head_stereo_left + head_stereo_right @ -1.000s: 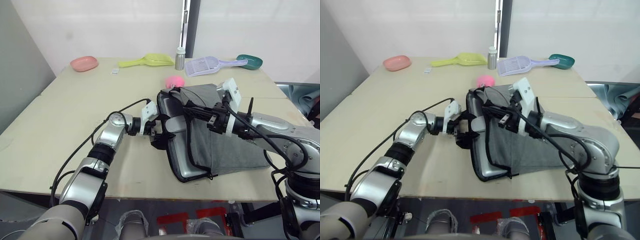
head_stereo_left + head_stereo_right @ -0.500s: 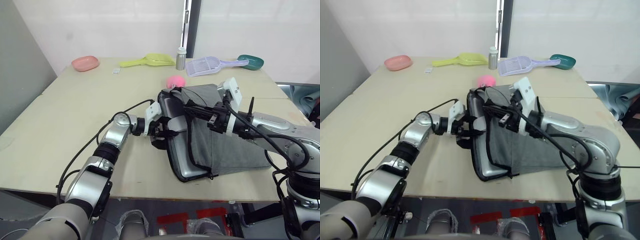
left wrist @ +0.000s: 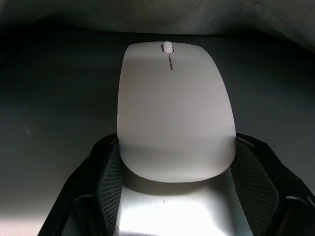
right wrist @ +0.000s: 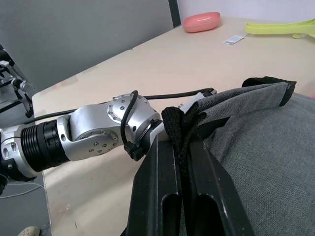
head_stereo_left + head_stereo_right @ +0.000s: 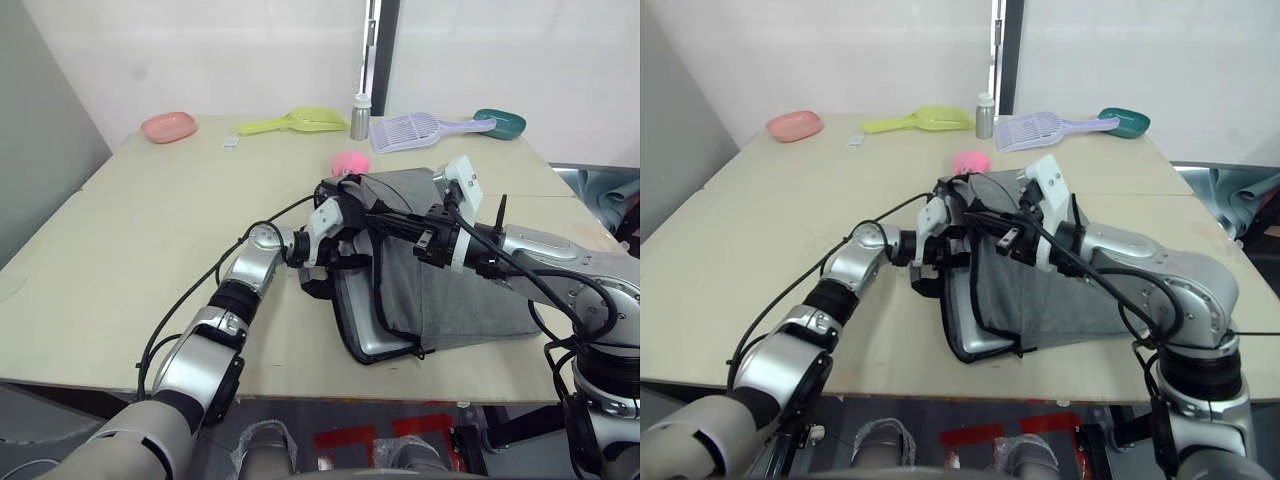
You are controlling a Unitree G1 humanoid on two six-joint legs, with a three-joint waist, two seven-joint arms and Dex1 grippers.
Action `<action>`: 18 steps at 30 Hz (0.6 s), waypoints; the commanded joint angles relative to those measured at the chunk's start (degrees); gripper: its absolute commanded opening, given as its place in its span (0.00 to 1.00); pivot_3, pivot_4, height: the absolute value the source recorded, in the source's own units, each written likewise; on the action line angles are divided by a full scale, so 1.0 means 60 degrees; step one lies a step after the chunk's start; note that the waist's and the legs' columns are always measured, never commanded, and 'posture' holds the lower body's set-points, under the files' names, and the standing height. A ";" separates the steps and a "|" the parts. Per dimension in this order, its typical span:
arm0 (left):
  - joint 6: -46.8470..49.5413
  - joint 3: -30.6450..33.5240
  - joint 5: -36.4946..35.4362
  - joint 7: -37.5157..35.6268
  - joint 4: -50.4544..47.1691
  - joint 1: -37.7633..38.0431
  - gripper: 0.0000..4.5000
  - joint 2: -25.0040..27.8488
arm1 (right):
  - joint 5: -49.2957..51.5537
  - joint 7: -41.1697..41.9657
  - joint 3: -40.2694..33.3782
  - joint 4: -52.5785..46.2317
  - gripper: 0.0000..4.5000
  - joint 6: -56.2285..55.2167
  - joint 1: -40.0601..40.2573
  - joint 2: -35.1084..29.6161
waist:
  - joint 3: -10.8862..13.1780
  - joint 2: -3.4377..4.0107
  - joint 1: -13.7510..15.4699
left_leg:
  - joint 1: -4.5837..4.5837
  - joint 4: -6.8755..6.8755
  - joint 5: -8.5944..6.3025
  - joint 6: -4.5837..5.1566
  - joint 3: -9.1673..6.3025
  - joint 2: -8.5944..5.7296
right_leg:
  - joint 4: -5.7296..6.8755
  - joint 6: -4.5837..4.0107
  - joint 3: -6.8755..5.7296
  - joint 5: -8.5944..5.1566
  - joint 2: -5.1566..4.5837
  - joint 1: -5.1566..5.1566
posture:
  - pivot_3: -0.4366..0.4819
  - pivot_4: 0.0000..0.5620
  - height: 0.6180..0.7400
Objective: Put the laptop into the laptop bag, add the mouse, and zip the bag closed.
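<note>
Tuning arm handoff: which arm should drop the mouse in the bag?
Left. Its gripper already holds the mouse inside the bag's mouth; the right gripper is pinching the strap, holding it open.

The mouse [image 3: 174,110] is smooth white plastic with a soft sheen. Beneath it the laptop [image 3: 167,209] shows brushed silver metal. The laptop bag [image 5: 450,290] is matt grey woven cloth with black fabric edging; its strap handle [image 4: 179,130] looks like coarse black webbing. The bench [image 5: 150,230] at the left of the frame is smooth, matt pale beige.
</note>
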 commanded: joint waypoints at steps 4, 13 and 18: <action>0.0148 0.0196 -0.0237 -0.0231 -0.0204 -0.0140 0.99 -0.0011 | 0.0410 -0.0070 -0.0182 -0.0409 0.00 -0.0427 0.0013 -0.0099 | 0.0000 0.0000 0.0019 | -0.0001 0.0000 0.0000 0.0002 0.0000 0.0000 | -0.0003 0.0001 0.0001 0.0001 -0.0001 0.0000 | 0.48 0.27 1.00; 0.0900 0.0202 -0.0742 -0.0924 -0.2207 0.0568 0.99 0.0729 | 0.0555 -0.0074 -0.0129 -0.0350 0.00 -0.0576 0.0050 -0.0233 | 0.0000 0.0000 0.0002 | -0.0005 -0.0006 -0.0002 0.0003 0.0000 0.0000 | -0.0013 0.0001 -0.0001 0.0001 -0.0001 0.0000 | 0.48 0.27 1.00; 0.1194 0.0385 -0.0808 -0.0968 -0.2801 0.0723 0.99 0.1558 | 0.0693 -0.0017 -0.0162 -0.0354 0.00 -0.0568 0.0157 -0.0352 | 0.0000 0.0000 -0.0003 | -0.0002 -0.0013 -0.0001 0.0002 0.0001 0.0000 | -0.0017 0.0001 -0.0002 0.0001 0.0000 0.0000 | 0.48 0.27 1.00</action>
